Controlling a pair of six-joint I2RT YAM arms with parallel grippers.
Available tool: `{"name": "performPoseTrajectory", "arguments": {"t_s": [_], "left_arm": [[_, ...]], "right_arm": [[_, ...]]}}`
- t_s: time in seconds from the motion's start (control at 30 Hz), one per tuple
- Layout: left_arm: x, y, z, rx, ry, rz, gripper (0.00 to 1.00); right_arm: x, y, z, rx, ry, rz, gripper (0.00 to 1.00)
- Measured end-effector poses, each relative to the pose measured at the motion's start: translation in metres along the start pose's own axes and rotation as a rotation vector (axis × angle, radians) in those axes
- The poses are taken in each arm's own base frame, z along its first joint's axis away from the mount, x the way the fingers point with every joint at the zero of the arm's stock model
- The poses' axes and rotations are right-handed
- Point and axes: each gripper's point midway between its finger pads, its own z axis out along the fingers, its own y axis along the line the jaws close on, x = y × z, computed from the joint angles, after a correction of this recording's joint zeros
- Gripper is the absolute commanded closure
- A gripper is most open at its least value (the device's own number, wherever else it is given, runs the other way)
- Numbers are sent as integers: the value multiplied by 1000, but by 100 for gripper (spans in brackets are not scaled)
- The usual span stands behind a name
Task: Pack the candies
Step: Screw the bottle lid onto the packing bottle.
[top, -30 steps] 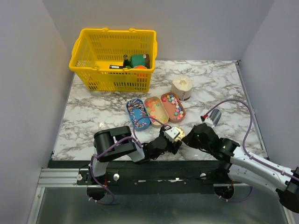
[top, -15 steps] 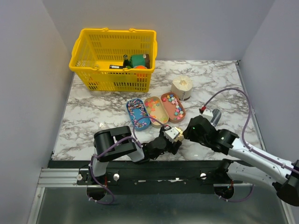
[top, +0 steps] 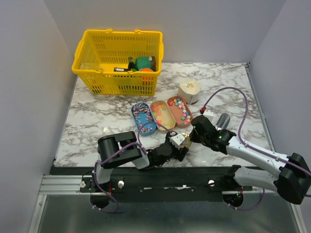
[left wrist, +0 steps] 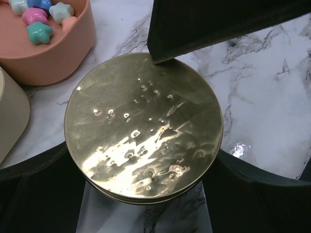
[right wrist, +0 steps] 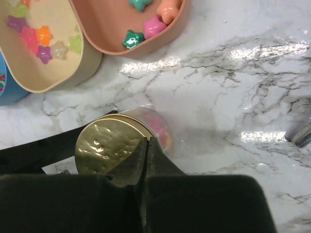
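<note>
A clear jar (right wrist: 158, 127) with a gold lid (left wrist: 143, 128) stands near the table's front edge; pink and red candies show inside it. My left gripper (left wrist: 146, 194) is shut on the jar, one finger on each side; it also shows in the top view (top: 180, 141). My right gripper (right wrist: 147, 141) is shut and empty, its tips at the lid's rim, seen in the top view (top: 191, 135). More candies (top: 181, 109) lie in three oval trays: blue (top: 135, 112), beige (right wrist: 87, 63) and pink (right wrist: 177, 22).
A yellow basket (top: 119, 60) with goods stands at the back left. A cream paper cup (top: 189, 90) stands behind the trays. A grey metal item (top: 223, 120) lies right of my right gripper and shows at the right wrist view's edge (right wrist: 302, 136).
My right arm has swung left and forward, bringing its shut gripper from beside the jar onto the gold lid's rim. The left gripper and jar have stayed put.
</note>
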Motion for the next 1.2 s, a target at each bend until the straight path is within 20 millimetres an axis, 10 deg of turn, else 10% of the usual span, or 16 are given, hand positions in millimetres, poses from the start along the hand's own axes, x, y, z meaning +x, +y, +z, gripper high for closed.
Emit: {"name": "performPoseTrajectory", "arguments": {"t_s": [0.47, 0.73, 0.83, 0.93, 1.2], "left_arm": [[2, 5, 2, -45, 17, -2, 23], [1, 3, 9, -53, 21, -1, 23], [0, 3, 10, -52, 20, -3, 23], [0, 2, 10, -51, 20, -3, 23], [1, 1, 9, -38, 19, -5, 23]], "right_arm": [[11, -3, -5, -185, -86, 112, 99], [55, -3, -38, -288, 108, 87, 99], [67, -12, -47, -246, 170, 79, 84], [57, -22, -54, -172, 148, 98, 66], [19, -28, -52, -54, 26, 102, 59]]}}
